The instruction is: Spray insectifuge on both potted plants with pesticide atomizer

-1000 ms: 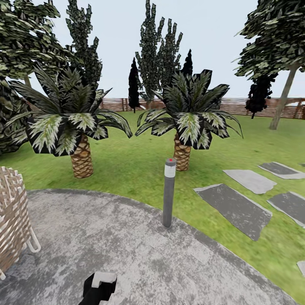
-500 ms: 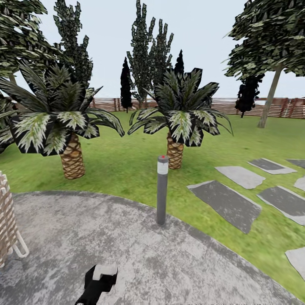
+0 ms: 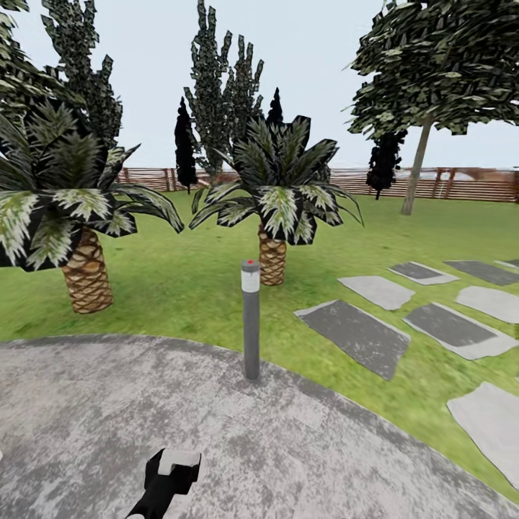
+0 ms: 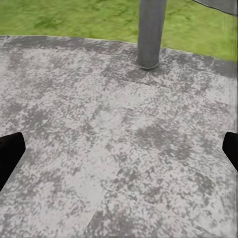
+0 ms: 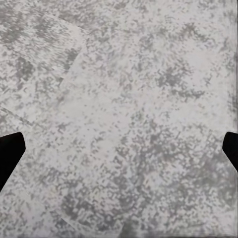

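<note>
The pesticide atomizer and the potted plants are out of view. I am on the round grey stone patio (image 3: 303,447) of the garden, facing the lawn (image 3: 194,288). My left gripper (image 4: 119,153) hangs open over the patio with nothing between its dark fingertips (image 4: 10,153), and a grey post base stands ahead of it. My right gripper (image 5: 119,151) is open too, over bare mottled stone, fingertips (image 5: 229,148) wide apart. Part of my left arm (image 3: 169,479) shows black and white at the head view's lower edge.
A grey bollard lamp (image 3: 250,321) stands at the patio's rim straight ahead. Two palms (image 3: 272,194) (image 3: 79,216) grow on the lawn behind it. Grey stepping slabs (image 3: 357,335) lead off to the right. A brown slatted fence (image 3: 447,186) and tall trees close the back.
The whole head view has slid leftward, so the camera has turned right. The wicker chair has passed out at the left edge and more stepping slabs show at the right.
</note>
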Motion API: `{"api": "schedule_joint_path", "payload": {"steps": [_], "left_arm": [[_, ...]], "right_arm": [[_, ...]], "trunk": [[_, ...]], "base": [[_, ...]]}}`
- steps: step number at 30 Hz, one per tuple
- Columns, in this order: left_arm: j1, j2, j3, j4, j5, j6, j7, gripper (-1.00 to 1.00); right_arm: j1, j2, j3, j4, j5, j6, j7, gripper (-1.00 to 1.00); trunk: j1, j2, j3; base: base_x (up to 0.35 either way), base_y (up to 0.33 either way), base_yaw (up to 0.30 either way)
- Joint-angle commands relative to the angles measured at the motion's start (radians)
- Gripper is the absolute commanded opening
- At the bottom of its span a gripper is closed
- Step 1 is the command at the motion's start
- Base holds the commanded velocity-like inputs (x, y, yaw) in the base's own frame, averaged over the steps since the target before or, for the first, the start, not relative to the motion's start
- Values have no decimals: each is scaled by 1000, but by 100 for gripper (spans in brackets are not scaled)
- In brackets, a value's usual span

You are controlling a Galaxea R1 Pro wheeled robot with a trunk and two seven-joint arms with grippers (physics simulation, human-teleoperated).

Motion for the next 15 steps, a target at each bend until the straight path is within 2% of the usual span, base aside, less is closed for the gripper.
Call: {"api": "schedule_joint_path", "payload": {"steps": [1, 4, 6, 9, 15], "left_arm": [[0, 0, 1, 0, -11, -3, -1, 100], [0, 0, 1, 0, -11, -3, -1, 100], [0, 0, 1, 0, -11, -3, -1, 100], [0, 1, 1, 0, -11, -3, -1, 100], [0, 1, 1, 0, -11, -3, -1, 100]], "right_arm": [[0, 0, -3, -2, -1, 6, 1, 100], [0, 0, -16, -2, -1, 6, 2, 100], [0, 1, -49, -3, -1, 6, 2, 100], [0, 1, -71, -3, 0, 6, 2, 100], [0, 1, -79, -2, 0, 6, 2, 100]], "trunk": [[4, -8, -4], [15, -29, -12], [23, -43, -17], [35, -64, -25], [58, -106, -42]], "base": [[0, 0, -259], [0, 0, -259], [0, 0, -259], [0, 0, -259], [0, 0, -259]]}}
